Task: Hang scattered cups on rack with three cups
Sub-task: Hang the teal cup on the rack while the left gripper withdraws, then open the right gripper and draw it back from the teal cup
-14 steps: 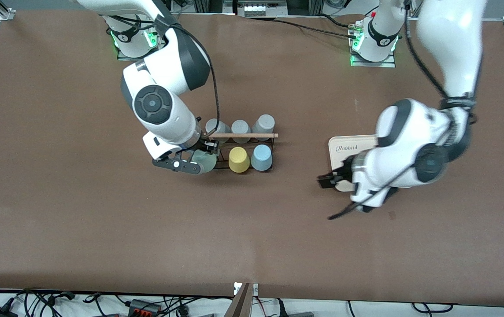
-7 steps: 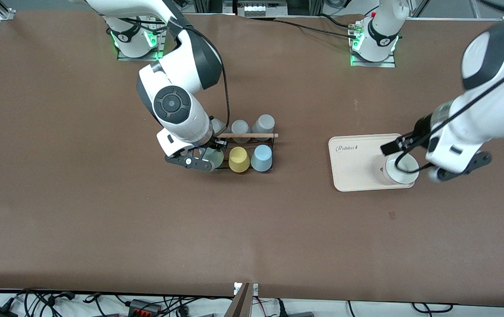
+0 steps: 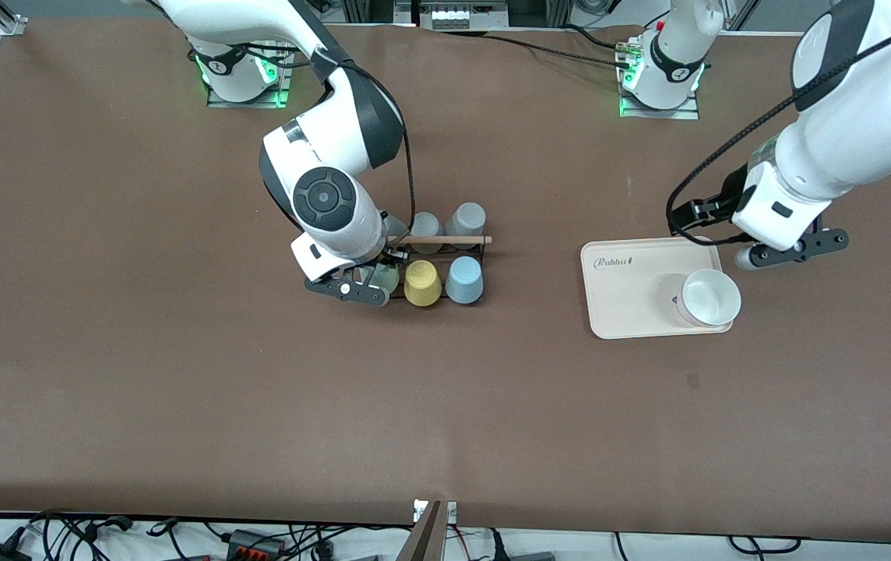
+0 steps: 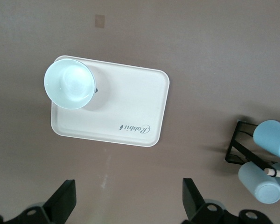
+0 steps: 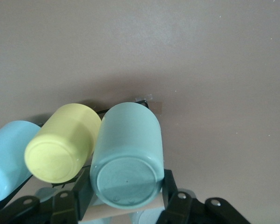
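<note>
The black wire rack (image 3: 484, 261) with its wooden rod (image 3: 449, 240) stands mid-table. My right gripper (image 3: 368, 287) is shut on the mint-green cup (image 3: 385, 276), bottom toward the wrist camera (image 5: 128, 154). It holds the cup at the rack's row nearer the front camera, right beside the yellow cup (image 3: 422, 282). The light blue cup (image 3: 463, 279) sits on that same row, beside the yellow cup; it also shows in the right wrist view (image 5: 7, 158). My left gripper (image 3: 784, 253) is open and empty, over bare table beside the beige tray (image 3: 625, 300).
Grey cups (image 3: 466, 218) fill the rack's row farther from the front camera. A white bowl (image 3: 710, 298) sits on the beige tray, also in the left wrist view (image 4: 69, 85).
My right gripper has carried the mint-green cup in against the yellow cup at the rack. My left arm has swung off the tray toward its end of the table, uncovering the white bowl.
</note>
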You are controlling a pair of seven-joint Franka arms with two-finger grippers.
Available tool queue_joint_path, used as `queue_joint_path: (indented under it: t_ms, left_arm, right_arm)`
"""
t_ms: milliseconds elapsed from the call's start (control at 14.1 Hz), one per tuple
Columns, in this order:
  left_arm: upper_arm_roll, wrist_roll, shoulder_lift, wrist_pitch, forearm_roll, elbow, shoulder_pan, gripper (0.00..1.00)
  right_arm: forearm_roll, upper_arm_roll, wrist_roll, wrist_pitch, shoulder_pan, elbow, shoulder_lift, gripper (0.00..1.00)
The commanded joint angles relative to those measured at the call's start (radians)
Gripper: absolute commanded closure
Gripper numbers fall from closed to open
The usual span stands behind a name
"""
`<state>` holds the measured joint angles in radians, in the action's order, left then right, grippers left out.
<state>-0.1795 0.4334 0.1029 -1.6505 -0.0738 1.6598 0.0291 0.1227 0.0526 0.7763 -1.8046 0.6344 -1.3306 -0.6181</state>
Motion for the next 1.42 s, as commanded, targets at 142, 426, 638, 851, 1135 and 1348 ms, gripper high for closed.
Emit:
queue_joint_path:
  t_ms: [142, 426, 638, 851, 1135, 1348]
  left_arm:
    - [0.0, -0.151, -0.023, -0.014, 0.025, 0.012, -0.067, 0.0]
    - [-0.006, -0.182, -0.023, -0.012, 0.023, 0.014, -0.089, 0.0]
    - [-0.014, -0.179, -0.029, -0.026, 0.025, 0.008, -0.087, 0.0]
    - [-0.038, -0.193, -0.038, -0.022, 0.052, 0.002, -0.075, 0.0]
    - [-0.084, -0.18, -0.037, -0.02, 0.129, -0.008, -0.089, 0.0]
    - [-0.084, -0.182, -0.037, -0.017, 0.129, -0.009, -0.089, 0.0]
  right_arm:
    - [0.011, 0.009, 0.004, -0.028, 0.01, 0.004, -0.049, 0.61]
    - [0.012, 0.009, 0.008, -0.048, 0.016, 0.002, -0.063, 0.37]
    - [0.011, 0.009, -0.009, -0.044, 0.005, 0.008, -0.054, 0.0]
    - [0.009, 0.018, -0.207, -0.032, -0.021, 0.013, 0.007, 0.0]
    - [0.006, 0.02, -0.23, 0.004, -0.155, 0.019, 0.11, 0.0]
    - [-0.006, 0.02, -0.229, 0.016, -0.258, 0.018, 0.165, 0.0]
